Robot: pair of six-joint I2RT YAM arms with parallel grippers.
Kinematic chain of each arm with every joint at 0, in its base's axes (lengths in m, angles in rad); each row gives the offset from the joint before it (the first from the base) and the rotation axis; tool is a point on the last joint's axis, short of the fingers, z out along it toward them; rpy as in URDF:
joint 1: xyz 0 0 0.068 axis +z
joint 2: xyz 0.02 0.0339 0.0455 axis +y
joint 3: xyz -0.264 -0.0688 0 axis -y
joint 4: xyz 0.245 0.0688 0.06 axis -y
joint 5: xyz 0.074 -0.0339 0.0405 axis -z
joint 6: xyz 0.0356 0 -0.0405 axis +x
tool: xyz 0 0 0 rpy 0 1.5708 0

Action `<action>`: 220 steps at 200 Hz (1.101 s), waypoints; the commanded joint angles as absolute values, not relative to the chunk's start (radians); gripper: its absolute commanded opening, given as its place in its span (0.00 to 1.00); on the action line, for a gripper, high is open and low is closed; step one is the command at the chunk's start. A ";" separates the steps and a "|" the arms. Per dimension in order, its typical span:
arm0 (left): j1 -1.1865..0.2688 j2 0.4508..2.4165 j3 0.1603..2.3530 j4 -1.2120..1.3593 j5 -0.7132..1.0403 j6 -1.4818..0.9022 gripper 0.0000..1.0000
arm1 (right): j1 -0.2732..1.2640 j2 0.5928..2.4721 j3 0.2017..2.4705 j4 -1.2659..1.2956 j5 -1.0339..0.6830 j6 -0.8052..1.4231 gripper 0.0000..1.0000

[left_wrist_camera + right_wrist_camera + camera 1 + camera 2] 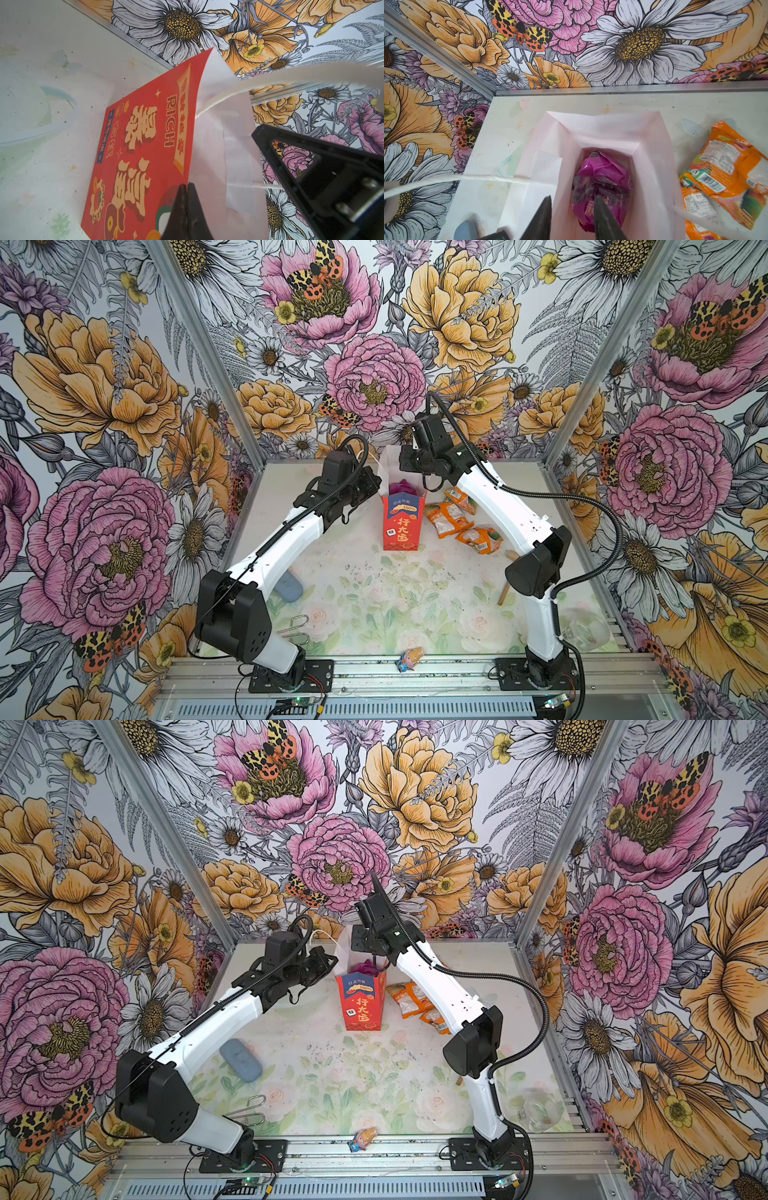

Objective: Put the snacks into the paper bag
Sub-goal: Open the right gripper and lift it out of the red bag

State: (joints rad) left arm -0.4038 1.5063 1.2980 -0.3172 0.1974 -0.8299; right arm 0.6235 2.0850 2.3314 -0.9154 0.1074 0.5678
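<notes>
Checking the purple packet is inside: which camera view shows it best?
The right wrist view: it looks down into the paper bag, with the purple packet lying inside. Both top views show only a purple sliver at the bag's mouth; the left wrist view shows none.

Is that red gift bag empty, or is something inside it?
Not empty. The purple packet lies inside the paper bag; the orange packets lie outside it.
</notes>
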 commanded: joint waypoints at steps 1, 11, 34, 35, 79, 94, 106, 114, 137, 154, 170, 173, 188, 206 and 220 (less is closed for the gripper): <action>-0.407 1.495 1.326 -0.331 0.181 -0.808 0.00 | 0.629 2.057 2.401 -0.888 0.070 0.513 0.37; -0.407 1.497 1.328 -0.333 0.182 -0.807 0.00 | 0.628 2.058 2.416 -0.889 0.045 0.491 0.37; -0.407 1.502 1.340 -0.341 0.184 -0.801 0.00 | 0.623 2.050 2.435 -0.890 -0.004 0.453 0.41; -0.407 1.502 1.342 -0.341 0.184 -0.801 0.00 | 0.623 2.049 2.435 -0.890 -0.007 0.453 0.41; -0.408 1.508 1.359 -0.348 0.186 -0.793 0.00 | 0.574 1.989 2.416 -0.891 -0.131 0.410 0.45; -0.407 1.510 1.361 -0.349 0.187 -0.792 0.00 | 0.541 1.953 2.387 -0.891 -0.211 0.400 0.47; -0.405 1.510 1.366 -0.349 0.190 -0.792 0.00 | 0.510 1.923 2.354 -0.890 -0.273 0.390 0.59; -0.404 1.510 1.369 -0.350 0.194 -0.792 0.00 | 0.486 1.896 2.331 -0.891 -0.299 0.384 0.62; -0.403 1.513 1.374 -0.350 0.197 -0.788 0.00 | 0.437 1.816 2.251 -0.891 -0.314 0.345 0.63; -0.404 1.514 1.374 -0.350 0.196 -0.788 0.00 | 0.412 1.744 2.170 -0.891 -0.280 0.317 0.64; -0.404 1.515 1.374 -0.351 0.197 -0.788 0.00 | 0.381 1.673 2.084 -0.891 -0.235 0.308 0.67; -0.402 1.515 1.373 -0.351 0.197 -0.788 0.00 | 0.374 1.662 2.067 -0.891 -0.227 0.308 0.67; -0.401 1.517 1.372 -0.350 0.200 -0.787 0.00 | 0.336 1.597 1.978 -0.891 -0.193 0.309 0.68; -0.400 1.524 1.375 -0.351 0.207 -0.784 0.00 | 0.283 1.532 1.876 -0.891 -0.172 0.330 0.71; -0.399 1.529 1.379 -0.350 0.213 -0.784 0.00 | 0.246 1.493 1.803 -0.890 -0.165 0.358 0.72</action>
